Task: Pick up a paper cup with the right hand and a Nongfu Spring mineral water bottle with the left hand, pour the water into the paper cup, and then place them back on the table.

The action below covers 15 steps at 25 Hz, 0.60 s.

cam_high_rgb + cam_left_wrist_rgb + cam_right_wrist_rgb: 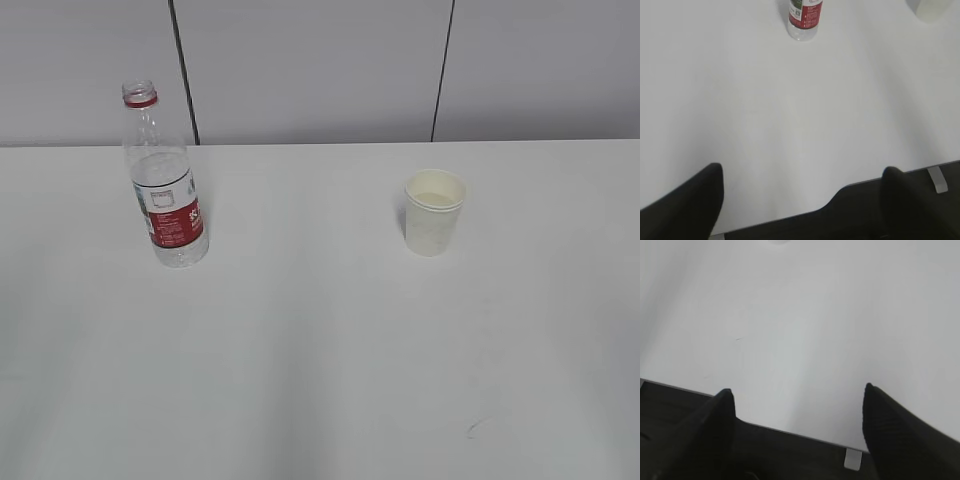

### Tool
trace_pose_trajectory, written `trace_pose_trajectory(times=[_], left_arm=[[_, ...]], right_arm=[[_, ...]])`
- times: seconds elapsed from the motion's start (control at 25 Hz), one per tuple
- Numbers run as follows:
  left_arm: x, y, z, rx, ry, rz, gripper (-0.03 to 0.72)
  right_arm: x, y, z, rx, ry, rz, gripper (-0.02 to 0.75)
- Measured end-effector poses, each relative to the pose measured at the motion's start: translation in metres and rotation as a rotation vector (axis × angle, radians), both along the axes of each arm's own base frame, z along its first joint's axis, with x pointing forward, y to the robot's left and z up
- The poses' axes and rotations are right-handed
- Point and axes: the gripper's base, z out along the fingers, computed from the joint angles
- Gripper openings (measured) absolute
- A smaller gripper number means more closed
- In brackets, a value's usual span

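Note:
The Nongfu Spring bottle [165,195] stands upright and capless at the left of the white table [320,350], with water in it. Its base also shows at the top of the left wrist view [804,17]. The white paper cup [434,212] stands upright to the right of the middle; its base shows at the top right of the left wrist view [932,9] and at the top edge of the right wrist view [778,241]. My left gripper [802,172] is open and empty over the table's near edge. My right gripper [797,392] is open and empty there too. Neither arm shows in the exterior view.
A grey panelled wall [320,70] with dark vertical seams stands behind the table. The table's near edge runs across both wrist views, with a dark floor below it [865,210]. A small dark mark [475,428] lies on the tabletop at the front right.

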Motion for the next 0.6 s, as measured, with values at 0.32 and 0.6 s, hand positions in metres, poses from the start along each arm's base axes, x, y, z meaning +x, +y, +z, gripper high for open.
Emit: trace_pose_trajectory(times=[0.32,0.6], left_arm=[[-0.031,0.004,-0.024,-0.015,-0.119,-0.002,0.568],[-0.03,0.007,-0.04,0.044,-0.138,-0.005,0.568]], right_arm=[[-0.029,-0.011,-0.023,0.012,-0.154,-0.005,0.585],[-0.018,-0.008,-0.046,-0.029,-0.124,0.019,0.585]])
